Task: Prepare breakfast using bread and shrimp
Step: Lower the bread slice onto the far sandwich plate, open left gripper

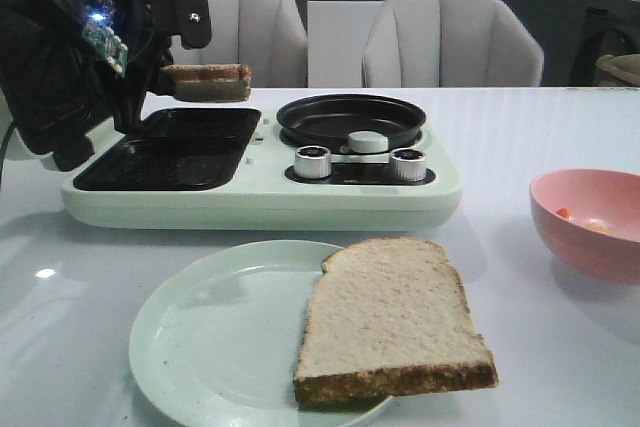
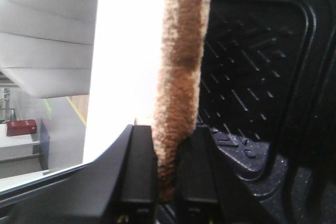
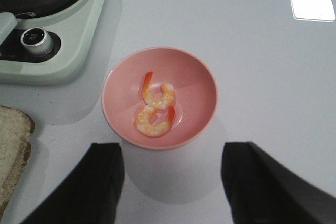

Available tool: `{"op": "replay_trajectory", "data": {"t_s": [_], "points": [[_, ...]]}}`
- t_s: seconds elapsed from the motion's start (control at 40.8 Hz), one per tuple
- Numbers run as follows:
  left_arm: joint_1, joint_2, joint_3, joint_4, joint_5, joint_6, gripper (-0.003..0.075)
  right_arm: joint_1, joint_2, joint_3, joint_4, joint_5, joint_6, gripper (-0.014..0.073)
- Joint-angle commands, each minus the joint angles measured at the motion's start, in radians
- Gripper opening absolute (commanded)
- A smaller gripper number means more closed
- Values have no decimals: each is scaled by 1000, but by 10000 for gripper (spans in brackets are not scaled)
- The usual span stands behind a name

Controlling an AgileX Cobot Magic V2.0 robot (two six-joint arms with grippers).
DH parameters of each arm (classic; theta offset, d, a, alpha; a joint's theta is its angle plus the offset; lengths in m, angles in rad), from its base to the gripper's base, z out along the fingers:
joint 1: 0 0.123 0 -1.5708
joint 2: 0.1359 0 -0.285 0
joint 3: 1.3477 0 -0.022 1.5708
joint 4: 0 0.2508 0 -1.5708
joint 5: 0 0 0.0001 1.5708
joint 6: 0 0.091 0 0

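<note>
Standing on a white table (image 1: 520, 127), a pale green breakfast cooker (image 1: 260, 197) is the largest thing in the front view. It has a black ridged grill tray (image 1: 170, 152) on its left part and a round black pan (image 1: 350, 119) on its right part, with two silver knobs (image 1: 313, 161) in front of the pan. Two grey chairs (image 1: 450, 42) stand behind the table.

In front of the cooker lies a pale green plate (image 1: 200, 347). One bread slice (image 1: 390, 322) lies flat on the right part of this plate, and its lower crust goes over the plate rim.

The left gripper (image 2: 167, 174) is above the back of the grill tray. Its fingers (image 2: 139, 166) are closed on the second slice (image 2: 181, 56), which they pinch at one edge. In the front view this slice (image 1: 208, 82) is in the air, roughly level, near the back edge of the tray and not touching it.

A pink bowl (image 3: 160, 98) stands on the table to the right of the cooker, apart from it. Two curled shrimp (image 3: 155, 108) lie in its middle, touching each other.

The right gripper (image 3: 173, 182) hangs over the table just beside the bowl. Its two black fingers (image 3: 102, 182) are wide apart and hold nothing.
</note>
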Motion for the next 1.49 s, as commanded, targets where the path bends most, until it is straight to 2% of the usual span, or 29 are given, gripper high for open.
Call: {"op": "replay_trajectory", "data": {"t_s": [0.0,0.122,0.196,0.367,0.49,0.661,0.906,1.053,1.322,1.469], "points": [[19,-35,-41,33,-5,-2,100,-5,0,-32,-9,-75,-8,517],[27,-17,-41,33,-7,-2,108,-5,0,-32,-9,-75,-8,517],[27,-15,-41,33,-12,-2,148,-5,0,-32,-9,-75,-8,517],[27,-17,-41,33,-33,-2,384,-5,0,-32,-9,-75,-8,517],[27,-30,-38,33,-33,-10,485,-5,0,-32,-9,-75,-8,517],[27,-97,7,33,-87,-17,487,-5,0,-32,-9,-75,-8,517],[27,-273,155,33,-204,-22,487,-5,0,-32,-9,-75,-8,517],[15,-409,261,33,-273,-117,482,-5,0,-32,-9,-75,-8,517],[-95,-640,441,33,-256,-345,441,-5,0,-32,-9,-74,-8,517],[-169,-770,536,33,-155,-433,434,-5,0,-32,-9,-74,-8,517]]}}
